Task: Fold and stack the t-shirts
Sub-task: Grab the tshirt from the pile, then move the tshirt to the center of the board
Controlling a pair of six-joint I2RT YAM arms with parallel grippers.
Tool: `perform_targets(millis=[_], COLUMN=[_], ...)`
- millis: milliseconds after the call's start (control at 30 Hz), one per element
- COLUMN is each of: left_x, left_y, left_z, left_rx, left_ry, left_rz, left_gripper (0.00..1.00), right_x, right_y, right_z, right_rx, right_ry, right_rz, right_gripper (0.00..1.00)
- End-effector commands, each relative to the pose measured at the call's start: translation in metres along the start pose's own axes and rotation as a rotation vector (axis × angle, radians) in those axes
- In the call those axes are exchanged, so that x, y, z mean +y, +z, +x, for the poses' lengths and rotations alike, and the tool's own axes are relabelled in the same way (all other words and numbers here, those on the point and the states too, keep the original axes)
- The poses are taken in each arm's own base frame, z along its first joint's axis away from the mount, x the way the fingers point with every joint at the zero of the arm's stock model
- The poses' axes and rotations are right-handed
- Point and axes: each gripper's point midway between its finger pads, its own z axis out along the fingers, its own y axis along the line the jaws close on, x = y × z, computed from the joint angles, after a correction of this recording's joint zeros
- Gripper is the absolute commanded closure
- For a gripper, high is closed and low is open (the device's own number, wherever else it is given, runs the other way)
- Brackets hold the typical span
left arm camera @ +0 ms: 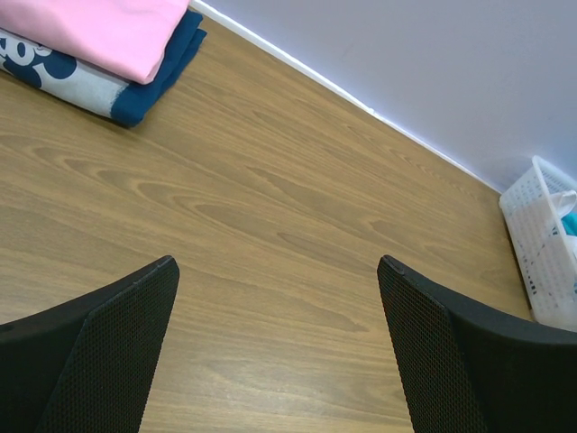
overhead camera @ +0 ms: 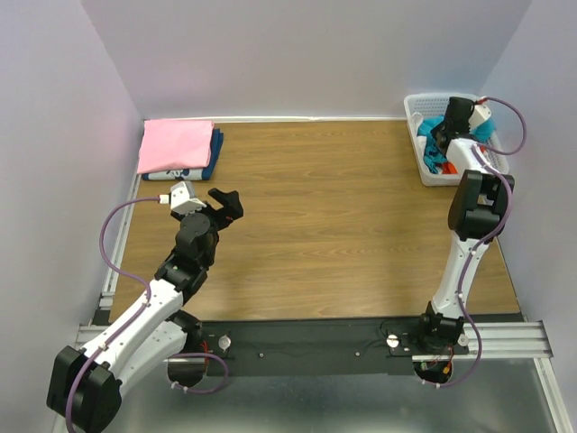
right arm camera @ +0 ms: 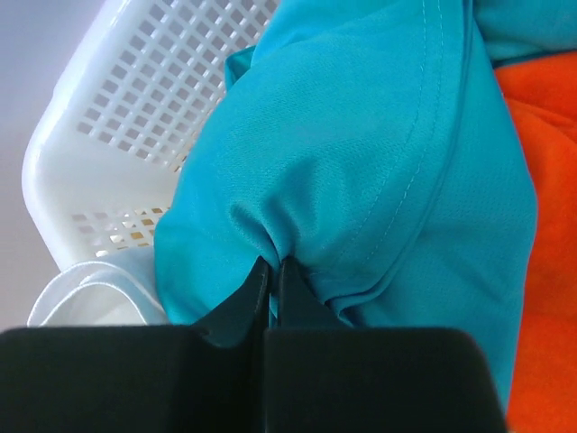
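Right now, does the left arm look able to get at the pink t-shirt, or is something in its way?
Probably yes. The left gripper is open and empty, the pink t-shirt lies on top of the dark blue t-shirt nearby, and only bare table lies between them.

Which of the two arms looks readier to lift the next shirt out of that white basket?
The right. The right gripper is at the basket, shut on the teal shirt. The left gripper hangs open over bare table, near the folded pink shirt, far from the basket.
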Motion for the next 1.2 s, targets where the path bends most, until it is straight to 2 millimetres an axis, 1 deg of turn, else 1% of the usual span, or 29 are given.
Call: perform_targets(millis=[0,33,67,100,133,200,233,333,367,433,467,500,533,567,600,633,700,733,800,833,867,900,933,1000,1033,1067,1100,1133,1167], left_x=[-0.004,-0.005,-0.006,-0.006,-0.008,-0.011,-0.011,-0.018,-0.019,-0.020,-0.022,-0.023,-0.024,-0.026,-0.028,-0.029,-0.030,-0.032,-0.034,-0.034,-0.034,-0.035,-0.036,-0.035,-0.035,-0.032,-0.026,-0.025,-0.020], left_y=[0.000,0.000,0.000,0.000,0.001,0.001,0.002,0.001,0.000,0.000,-0.001,-0.001,-0.002,-0.002,-0.002,-0.002,-0.002,-0.002,-0.002,-0.002,-0.003,-0.003,-0.003,-0.004,-0.004,-0.005,-0.005,-0.005,-0.007], left_z=[-0.009,-0.009,-0.008,-0.008,-0.006,-0.005,-0.003,0.000,0.001,0.000,0.000,0.000,0.001,0.003,0.004,0.007,0.012,0.012,0.013,0.014,0.016,0.018,0.019,0.017,0.015,0.014,0.014,0.010,0.011], left_rx=[-0.015,-0.013,-0.007,-0.004,0.006,0.015,0.022,0.053,0.063,0.065,0.067,0.069,0.074,0.087,0.094,0.107,0.138,0.144,0.157,0.164,0.174,0.180,0.186,0.194,0.193,0.191,0.189,0.172,0.176], left_ry=[0.005,0.006,0.009,0.011,0.013,0.018,0.021,0.030,0.029,0.024,0.018,0.015,0.014,0.011,0.011,0.012,0.017,0.016,0.011,-0.007,-0.017,-0.024,-0.025,-0.028,-0.036,-0.042,-0.041,-0.054,-0.072], left_rz=[-0.002,0.003,0.007,0.009,0.015,0.028,0.030,0.055,0.059,0.065,0.071,0.077,0.083,0.094,0.102,0.105,0.108,0.109,0.109,0.105,0.106,0.111,0.113,0.099,0.087,0.071,0.036,0.027,-0.003], left_gripper=[0.02,0.02,0.02,0.02,0.02,0.02,0.02,0.02,0.02,0.02,0.02,0.02,0.02,0.02,0.02,0.02,0.02,0.02,0.02,0.02,0.02,0.02,0.02,0.02,0.02,0.02,0.02,0.02,0.02], right_x=[0.005,0.013,0.017,0.022,0.029,0.036,0.043,0.055,0.063,0.074,0.085,0.093,0.100,0.113,0.121,0.139,0.156,0.176,0.194,0.203,0.218,0.224,0.236,0.241,0.243,0.242,0.234,0.225,0.212], right_y=[-0.012,-0.027,-0.034,-0.044,-0.062,-0.082,-0.104,-0.136,-0.156,-0.181,-0.202,-0.216,-0.228,-0.244,-0.257,-0.284,-0.311,-0.342,-0.370,-0.383,-0.409,-0.420,-0.445,-0.455,-0.466,-0.464,-0.459,-0.456,-0.446], right_z=[-0.027,-0.047,-0.055,-0.067,-0.088,-0.110,-0.132,-0.161,-0.177,-0.194,-0.203,-0.211,-0.215,-0.212,-0.212,-0.212,-0.204,-0.194,-0.179,-0.167,-0.142,-0.128,-0.106,-0.072,-0.052,-0.038,-0.012,0.008,0.026], right_rx=[-0.045,-0.078,-0.091,-0.113,-0.154,-0.196,-0.238,-0.292,-0.324,-0.355,-0.363,-0.376,-0.380,-0.354,-0.355,-0.359,-0.331,-0.302,-0.263,-0.238,-0.184,-0.161,-0.124,-0.062,-0.024,0.006,0.064,0.089,0.131], right_ry=[-0.008,-0.002,-0.001,0.003,0.006,-0.003,0.005,0.004,0.009,-0.002,-0.011,-0.018,-0.040,-0.073,-0.096,-0.137,-0.174,-0.207,-0.242,-0.260,-0.298,-0.322,-0.351,-0.399,-0.425,-0.446,-0.489,-0.544,-0.563], right_rz=[0.007,-0.013,-0.021,-0.033,-0.052,-0.073,-0.101,-0.151,-0.186,-0.241,-0.305,-0.349,-0.388,-0.460,-0.498,-0.582,-0.690,-0.818,-0.934,-0.986,-1.080,-1.121,-1.195,-1.246,-1.271,-1.266,-1.251,-1.236,-1.196], right_gripper=[0.99,0.99,0.99,0.99,0.99,0.99,0.99,0.99,0.99,0.99,0.99,0.99,0.99,0.99,0.99,0.99,0.99,0.99,0.99,0.99,0.99,0.99,0.99,0.99,0.99,0.99,0.99,0.99,0.99])
